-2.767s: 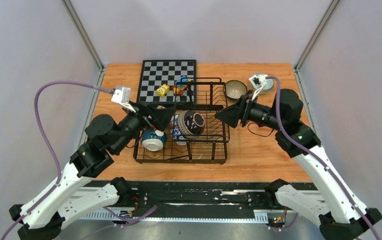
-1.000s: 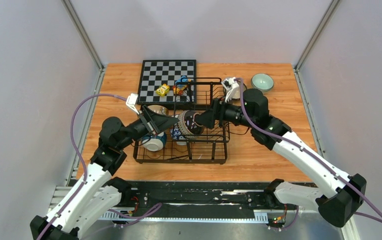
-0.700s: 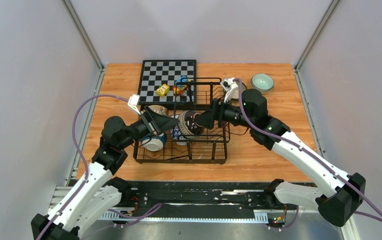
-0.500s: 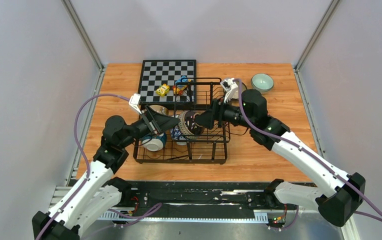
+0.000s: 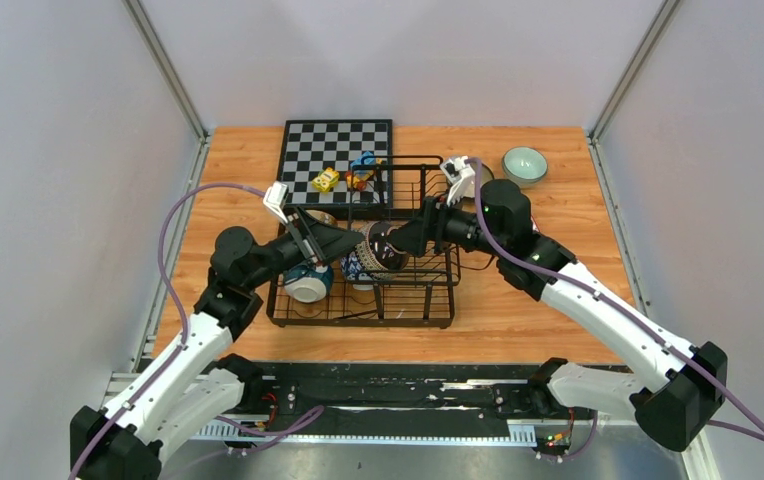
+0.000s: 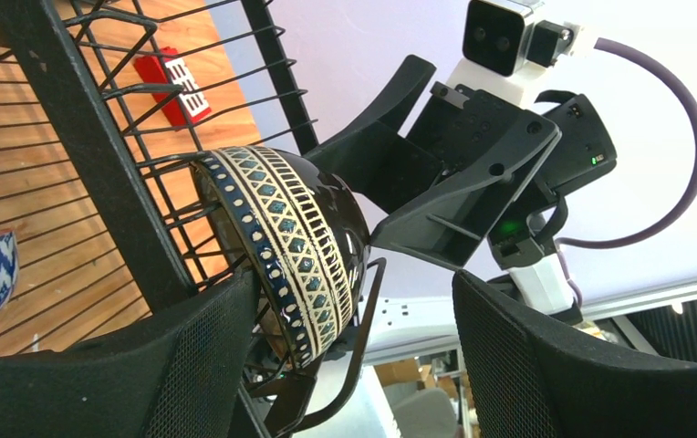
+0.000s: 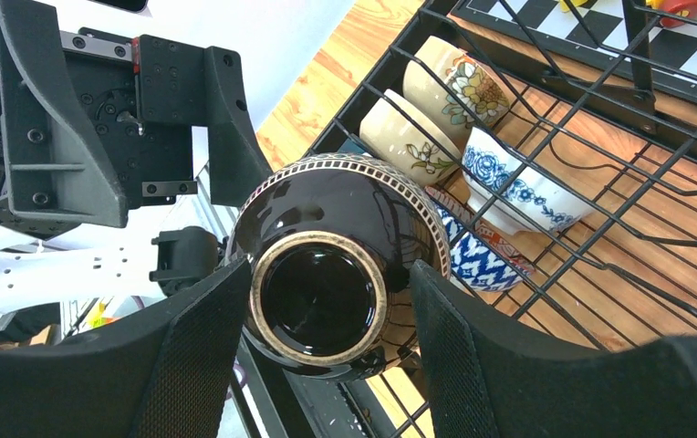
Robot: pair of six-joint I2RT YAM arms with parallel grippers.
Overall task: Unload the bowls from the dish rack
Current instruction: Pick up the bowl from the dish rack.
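Observation:
The dish rack (image 5: 413, 290) stands mid-table. A dark bowl with a cream patterned band (image 5: 383, 252) stands on edge in it. My left gripper (image 5: 355, 243) is open at the bowl's left side; in the left wrist view (image 6: 354, 365) the bowl (image 6: 299, 246) lies against the left finger (image 6: 144, 365). My right gripper (image 5: 405, 238) is open on the bowl's right; in the right wrist view (image 7: 322, 365) its fingers straddle the bowl's foot (image 7: 322, 292). A teal bowl (image 5: 306, 284) and a blue-and-white bowl (image 5: 355, 270) also sit in the rack. A mint bowl (image 5: 524, 163) stands on the table.
Two beige floral bowls (image 7: 400, 128) (image 7: 459, 78), a blue-flowered bowl (image 7: 518, 187) and a zigzag bowl (image 7: 486, 251) lean together in the rack (image 7: 655, 119). A chessboard (image 5: 336, 150) with toy blocks (image 5: 326, 180) lies behind it.
The right gripper came from the rack's right edge to the dark bowl. The left arm reached further right to the bowl's other side. Both jaws stayed open.

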